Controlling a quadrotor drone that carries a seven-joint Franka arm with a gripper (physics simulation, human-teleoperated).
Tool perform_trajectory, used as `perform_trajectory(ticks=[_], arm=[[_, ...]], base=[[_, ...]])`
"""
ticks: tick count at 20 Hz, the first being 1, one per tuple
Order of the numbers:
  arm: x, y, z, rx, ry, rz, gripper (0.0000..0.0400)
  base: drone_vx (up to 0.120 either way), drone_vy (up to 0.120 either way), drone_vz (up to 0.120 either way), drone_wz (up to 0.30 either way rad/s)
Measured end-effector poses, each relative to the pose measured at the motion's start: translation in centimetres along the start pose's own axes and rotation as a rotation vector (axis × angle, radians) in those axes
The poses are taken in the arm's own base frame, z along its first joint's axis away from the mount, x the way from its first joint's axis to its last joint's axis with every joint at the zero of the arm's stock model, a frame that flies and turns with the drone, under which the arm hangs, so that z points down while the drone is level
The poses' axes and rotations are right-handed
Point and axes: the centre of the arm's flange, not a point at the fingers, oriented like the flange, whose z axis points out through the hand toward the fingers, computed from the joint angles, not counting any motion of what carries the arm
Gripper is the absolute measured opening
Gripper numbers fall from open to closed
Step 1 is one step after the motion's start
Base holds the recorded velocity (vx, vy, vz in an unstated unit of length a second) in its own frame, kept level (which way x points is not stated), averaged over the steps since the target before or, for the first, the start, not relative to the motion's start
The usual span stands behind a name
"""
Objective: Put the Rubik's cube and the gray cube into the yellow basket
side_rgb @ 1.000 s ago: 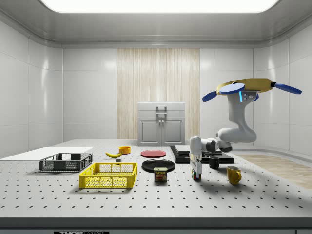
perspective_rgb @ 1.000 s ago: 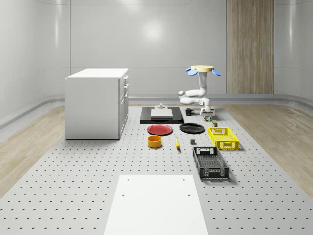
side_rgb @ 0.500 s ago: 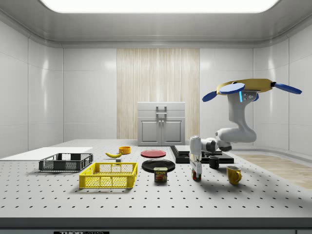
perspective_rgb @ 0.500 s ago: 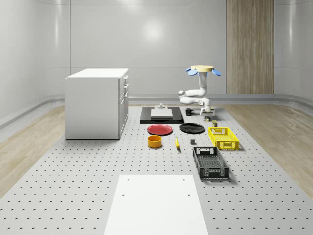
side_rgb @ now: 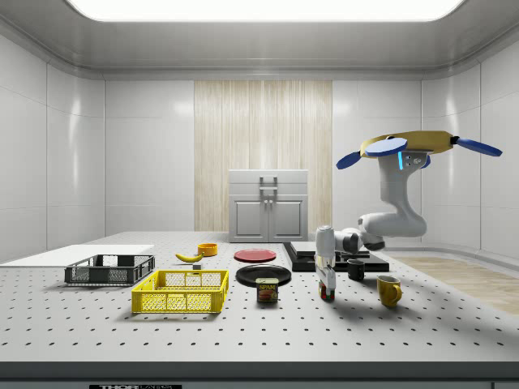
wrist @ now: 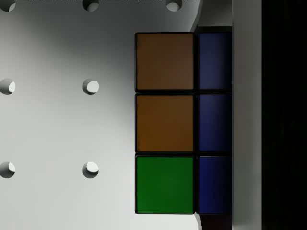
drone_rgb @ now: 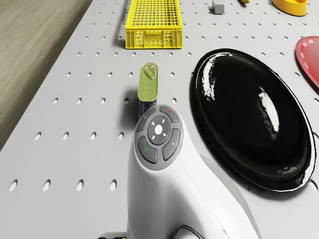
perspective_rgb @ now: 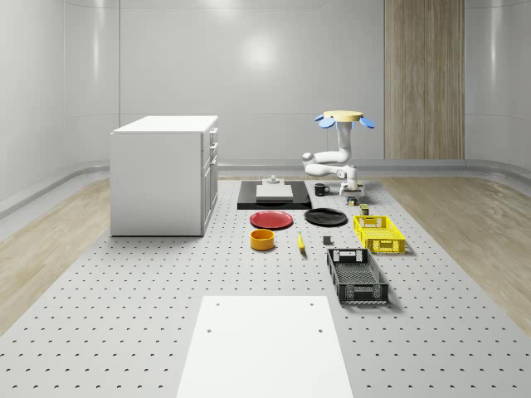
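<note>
Over the last second the arm had kept about the same height in the side view, so that the gripper (side_rgb: 327, 289) with the Rubik's cube (side_rgb: 327, 292) stood as low above the perforated table (side_rgb: 259, 324) as before; the drone (side_rgb: 413, 146) had kept its place, hovering in the air beyond the far end of the table from the yellow basket (side_rgb: 182, 292).

The fingers were clamped on the Rubik's cube, which stood between them on the table surface, beside the black plate (perspective_rgb: 325, 217). In the wrist view the Rubik's cube (wrist: 165, 122) sat pressed against one finger pad (wrist: 247, 115), showing two orange squares and a green one on one face and dark blue squares on the next (the other finger I could not make out there).

The yellow basket (perspective_rgb: 379, 233) lay well apart from the gripper (perspective_rgb: 353, 199), on the near side of the black plate, with a small tin can (drone_rgb: 148, 88) between the basket and the gripper. The gray cube (drone_rgb: 218, 7) sat on the table near the yellow basket (drone_rgb: 151, 22), on its side towards the banana (perspective_rgb: 300, 242).
</note>
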Motion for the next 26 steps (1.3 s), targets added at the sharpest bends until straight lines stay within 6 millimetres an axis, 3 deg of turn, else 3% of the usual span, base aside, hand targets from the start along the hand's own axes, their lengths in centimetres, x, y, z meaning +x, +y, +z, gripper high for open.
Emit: perform_trajectory(ticks=[14,20,26], arm=[[0.0,0.0,-4.0,0.000,0.000,0.000,0.0325],[0.0,0.0,-4.3,0.000,0.000,0.000,0.0325],[0.0,0.0,-4.4,0.000,0.000,0.000,0.0325]], base=[[0.000,0.000,0.106,0.000],[0.120,0.000,0.073,0.000],[0.120,0.113,0.000,0.000]])
